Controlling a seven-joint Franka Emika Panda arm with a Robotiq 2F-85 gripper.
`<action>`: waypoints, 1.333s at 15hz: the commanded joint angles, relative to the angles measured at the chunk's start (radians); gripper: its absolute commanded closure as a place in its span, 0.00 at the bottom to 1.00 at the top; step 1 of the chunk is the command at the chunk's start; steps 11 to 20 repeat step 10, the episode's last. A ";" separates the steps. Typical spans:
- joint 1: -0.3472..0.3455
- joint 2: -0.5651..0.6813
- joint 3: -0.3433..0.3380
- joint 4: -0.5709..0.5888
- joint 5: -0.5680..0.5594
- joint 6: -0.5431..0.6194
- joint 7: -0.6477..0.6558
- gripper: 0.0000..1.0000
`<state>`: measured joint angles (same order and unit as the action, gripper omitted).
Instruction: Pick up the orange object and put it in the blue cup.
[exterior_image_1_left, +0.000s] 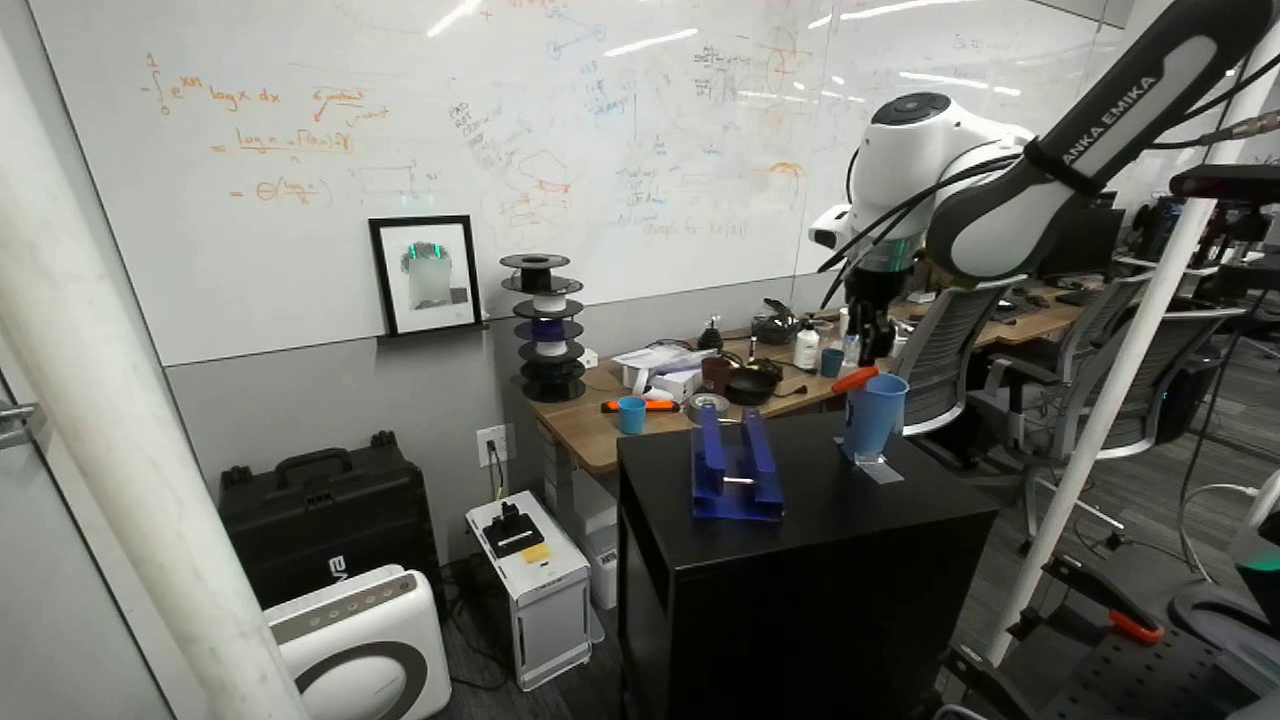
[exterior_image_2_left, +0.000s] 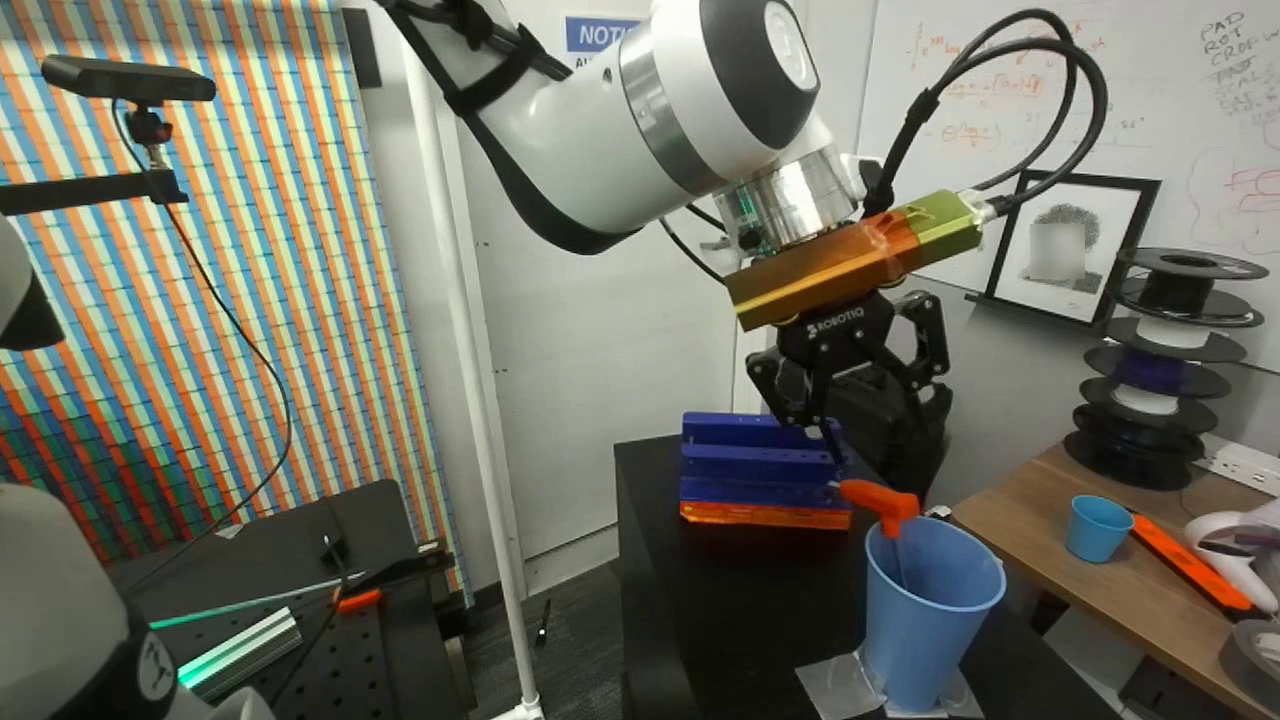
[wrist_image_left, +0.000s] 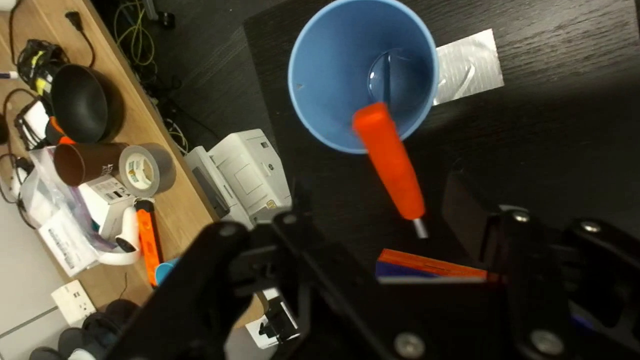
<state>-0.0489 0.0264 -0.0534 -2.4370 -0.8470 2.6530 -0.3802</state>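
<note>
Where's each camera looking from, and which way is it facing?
In an exterior view: outside, higher than the black cabinet, facing the whiteboard; arm and gripper at right.
In an exterior view: outside, seemingly nearer the blue cup, facing a white door; arm and gripper at upper center.
Wrist view: on the arm, looking down into the blue cup; open gripper along the bottom.
Both exterior views share the orange object, blue cup, dark blue block and framed picture.

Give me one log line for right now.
orange object: shaft inside blue cup, handle above rim | gripper: open, near handle, contact unclear | blue cup: on black cabinet | placement: looks done
</note>
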 joint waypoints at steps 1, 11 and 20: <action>0.008 -0.095 0.012 -0.029 -0.010 0.055 -0.099 0.00; 0.062 -0.164 0.026 -0.096 0.188 0.210 -0.266 0.01; 0.062 -0.164 0.026 -0.096 0.188 0.210 -0.266 0.01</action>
